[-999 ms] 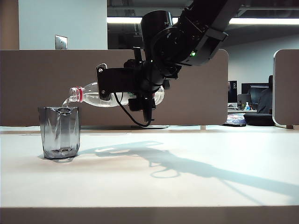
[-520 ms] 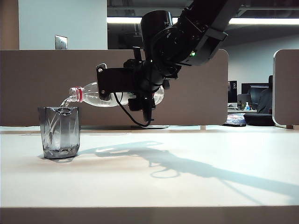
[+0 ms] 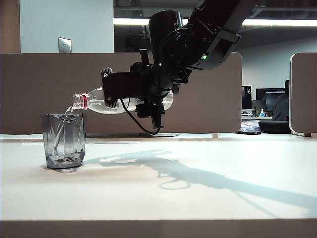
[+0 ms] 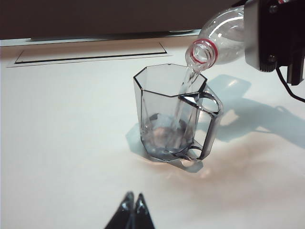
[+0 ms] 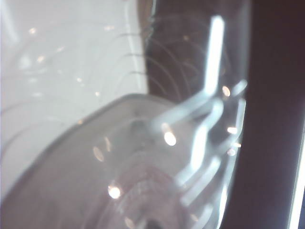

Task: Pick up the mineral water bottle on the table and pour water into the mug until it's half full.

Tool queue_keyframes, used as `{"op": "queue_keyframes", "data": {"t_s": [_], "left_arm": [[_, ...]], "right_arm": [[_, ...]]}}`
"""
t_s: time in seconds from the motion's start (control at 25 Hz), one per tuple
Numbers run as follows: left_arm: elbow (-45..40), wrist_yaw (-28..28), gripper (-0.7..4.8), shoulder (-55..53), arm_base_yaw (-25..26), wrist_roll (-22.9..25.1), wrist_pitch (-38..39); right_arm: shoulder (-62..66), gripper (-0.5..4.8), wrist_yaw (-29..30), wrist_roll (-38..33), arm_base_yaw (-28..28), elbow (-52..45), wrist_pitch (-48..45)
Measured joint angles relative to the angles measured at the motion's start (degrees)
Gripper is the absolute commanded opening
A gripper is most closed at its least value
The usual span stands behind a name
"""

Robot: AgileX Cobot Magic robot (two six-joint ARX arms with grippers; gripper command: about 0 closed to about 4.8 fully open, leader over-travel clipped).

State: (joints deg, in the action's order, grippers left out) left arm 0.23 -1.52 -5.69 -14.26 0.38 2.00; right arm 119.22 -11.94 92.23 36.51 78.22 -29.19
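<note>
The mineral water bottle point(image 3: 94, 102) lies nearly level in the air with my right gripper point(image 3: 113, 94) shut on its body. Its red-ringed open neck point(image 4: 204, 50) hangs over the rim of the smoky-grey mug point(image 3: 63, 141), which stands on the white table point(image 3: 198, 198). A thin stream of water point(image 4: 183, 90) runs into the mug point(image 4: 171, 114), and a shallow pool lies at its bottom. In the right wrist view only the blurred clear bottle point(image 5: 143, 157) shows. My left gripper point(image 4: 134, 202) is shut and empty, low over the table short of the mug.
A grey partition point(image 3: 44, 89) runs along the table's back edge. A recessed panel point(image 4: 90, 52) is set in the table behind the mug. A black cable point(image 3: 138, 124) hangs under the right wrist. The arm's shadow point(image 3: 198, 176) lies across the table.
Water keeps running from the bottle into the mug. The right arm and the bottle have hardly moved.
</note>
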Motion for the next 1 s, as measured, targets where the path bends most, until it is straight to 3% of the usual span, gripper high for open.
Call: {"op": "queue_keyframes", "data": {"t_s": [1.0], "left_arm": [[0.0, 0.0, -0.05, 0.0, 0.0, 0.0, 0.0]], "right_arm": [[0.0, 2.51, 0.0, 2.6, -0.2, 0.0, -3.1]]}}
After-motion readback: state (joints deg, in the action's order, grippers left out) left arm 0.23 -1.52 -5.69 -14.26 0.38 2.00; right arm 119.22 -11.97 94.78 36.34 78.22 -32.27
